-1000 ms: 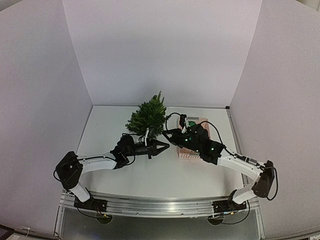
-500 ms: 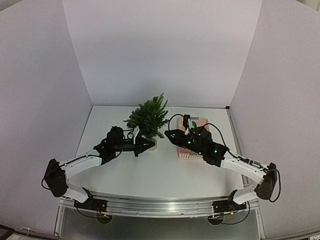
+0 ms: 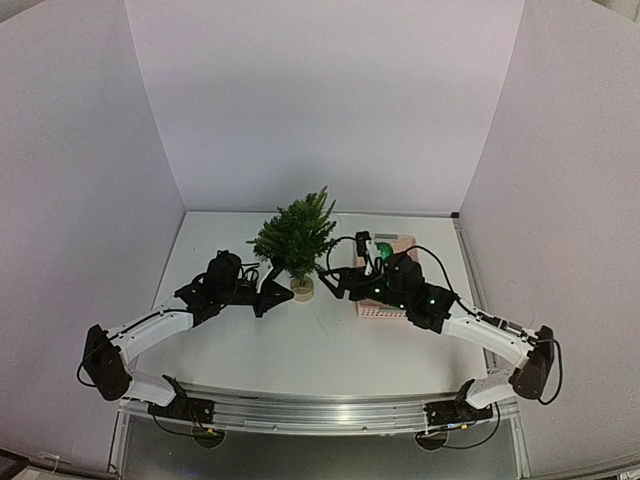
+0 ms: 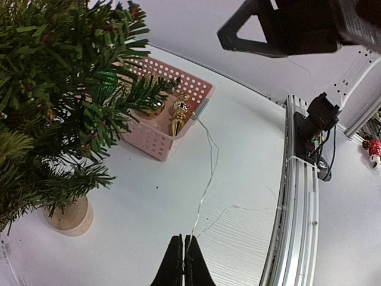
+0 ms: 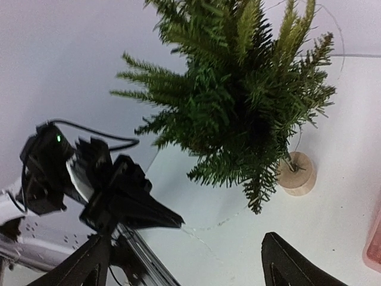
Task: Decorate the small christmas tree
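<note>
The small christmas tree [image 3: 297, 236] stands upright on its tan round base [image 3: 302, 289] at mid-table. It fills the left of the left wrist view [image 4: 53, 89] and the top of the right wrist view [image 5: 250, 101]. My left gripper [image 3: 286, 293] sits just left of the base. It is shut on a thin silvery wire [image 4: 205, 179], pinched at the fingertips [image 4: 183, 241]. The wire runs to the tree. My right gripper [image 3: 336, 281] hangs just right of the tree, open and holding nothing [image 5: 190, 268].
The pink basket [image 3: 385, 303] right of the tree holds gold ornaments [image 4: 180, 112] and a green one [image 4: 107, 80]. Pale walls enclose the table on three sides. The metal rail [image 4: 297, 196] runs along the near edge.
The right gripper has opened. The left gripper drew back to the left, staying shut on the wire. The tree stayed upright.
</note>
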{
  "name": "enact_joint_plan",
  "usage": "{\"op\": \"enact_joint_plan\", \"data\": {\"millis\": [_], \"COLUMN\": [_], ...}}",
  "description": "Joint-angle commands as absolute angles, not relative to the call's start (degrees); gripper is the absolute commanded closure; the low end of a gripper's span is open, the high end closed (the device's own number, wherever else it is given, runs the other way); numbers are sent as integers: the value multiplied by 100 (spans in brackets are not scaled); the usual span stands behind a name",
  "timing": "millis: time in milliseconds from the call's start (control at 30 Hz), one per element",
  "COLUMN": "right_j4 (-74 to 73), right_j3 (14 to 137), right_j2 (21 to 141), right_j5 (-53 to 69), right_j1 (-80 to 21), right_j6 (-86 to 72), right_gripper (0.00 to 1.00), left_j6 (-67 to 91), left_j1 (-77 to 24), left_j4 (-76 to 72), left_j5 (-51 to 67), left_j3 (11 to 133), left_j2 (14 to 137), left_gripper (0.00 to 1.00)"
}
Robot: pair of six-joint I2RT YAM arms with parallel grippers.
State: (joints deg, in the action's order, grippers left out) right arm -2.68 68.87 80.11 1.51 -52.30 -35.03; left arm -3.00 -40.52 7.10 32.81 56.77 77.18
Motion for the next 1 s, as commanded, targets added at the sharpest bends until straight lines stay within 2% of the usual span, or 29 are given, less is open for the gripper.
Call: {"op": "enact_joint_plan", "data": {"millis": [0,200,433,500,567,667,800,900,967], "right_j4": [-593,-590,-557,-529,-464,-387,-378,-378,-386], "right_j3": [6490,6268,6422,6368,6259,6153,6048,5967,5954], "right_j2": [7899,8513,9174,9196,9139,9009,8832,8693,8636], "right_j5": [429,238,0,-226,-366,-453,-440,-412,-329], "right_j1": [-5687,-5976,-6199,-6201,-6202,-6202,-6205,-6203,-6204], "right_j6": [-1757,-1629,-1732,-1812,-1869,-1942,-2044,-2081,-2111], "right_gripper": [14,24,29,34,42,64,82,100,100], "left_j6": [-199,-138,-53,-53,-52,-53,-52,-53,-53], "left_j1": [-4026,-4017,-4008,-4000,-3999,-3991,-3987,-3974,-3962], "left_j4": [552,391,244,205,164,143,147,138,127], "left_j5": [3312,3258,3308,3306,3308,3311,3313,3303,3287], "left_j3": [5816,5775,5692,5670,5651,5628,5613,5601,5603], "left_j2": [7491,7506,7506,7496,7486,7480,7472,7479,7488], "left_gripper": [100,100,100,100,100,100,100,100,100]}}
